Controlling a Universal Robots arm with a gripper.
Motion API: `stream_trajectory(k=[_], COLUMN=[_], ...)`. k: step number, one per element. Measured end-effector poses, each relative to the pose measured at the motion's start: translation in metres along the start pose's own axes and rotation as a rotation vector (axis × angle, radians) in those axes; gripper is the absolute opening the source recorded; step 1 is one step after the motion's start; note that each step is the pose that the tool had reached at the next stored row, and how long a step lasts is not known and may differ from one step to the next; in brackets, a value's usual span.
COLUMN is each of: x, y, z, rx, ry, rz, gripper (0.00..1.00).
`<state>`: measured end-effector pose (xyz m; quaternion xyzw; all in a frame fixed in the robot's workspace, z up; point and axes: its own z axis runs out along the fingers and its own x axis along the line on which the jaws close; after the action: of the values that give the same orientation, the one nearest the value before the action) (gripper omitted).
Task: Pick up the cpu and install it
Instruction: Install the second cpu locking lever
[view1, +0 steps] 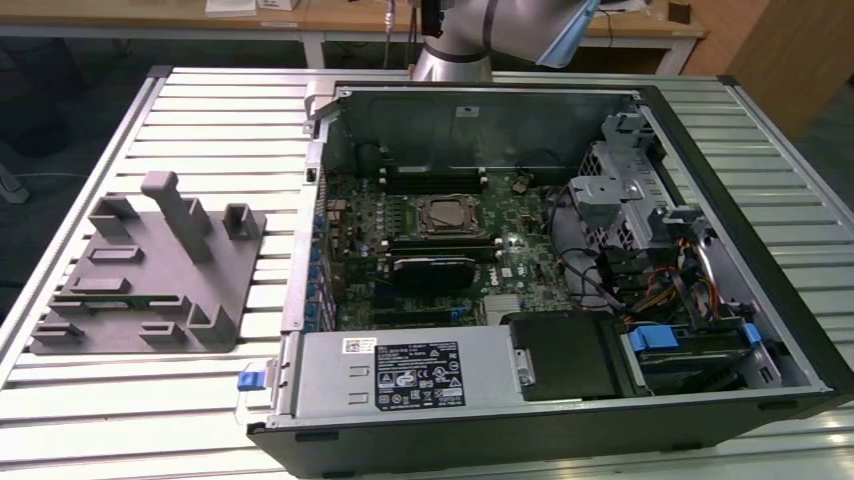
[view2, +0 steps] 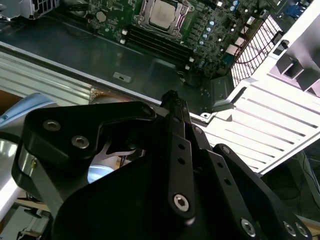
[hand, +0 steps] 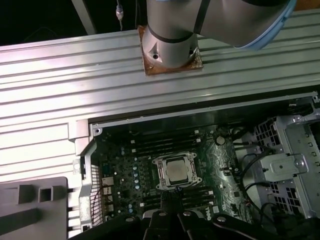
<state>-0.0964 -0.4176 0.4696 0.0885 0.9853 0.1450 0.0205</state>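
Cpu (view1: 442, 215) seated in socket; case (view1: 747, 150) on slatted table (view1: 200, 110).

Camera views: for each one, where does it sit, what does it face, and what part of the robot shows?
Exterior view: off the arm, above the open computer case, arm at the far edge.
First wrist view: on the arm, facing down at the cpu in its socket, arm base beyond.
Second wrist view: behind the gripper, looking past it.
All share the cpu.

The cpu (view1: 442, 214) is shiny silver on the green board (view1: 527, 255). The tabletop (view1: 214, 130) has silver stripes. The holder (view1: 147, 275) beside the board is gray.
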Motion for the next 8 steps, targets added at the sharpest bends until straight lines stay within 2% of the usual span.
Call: stream_trajectory(k=[8], x=[0.0002], y=[-0.0042], z=[0.0138], rx=[0.001], ry=[-0.0004], rz=[0.001], gripper=[0.11])
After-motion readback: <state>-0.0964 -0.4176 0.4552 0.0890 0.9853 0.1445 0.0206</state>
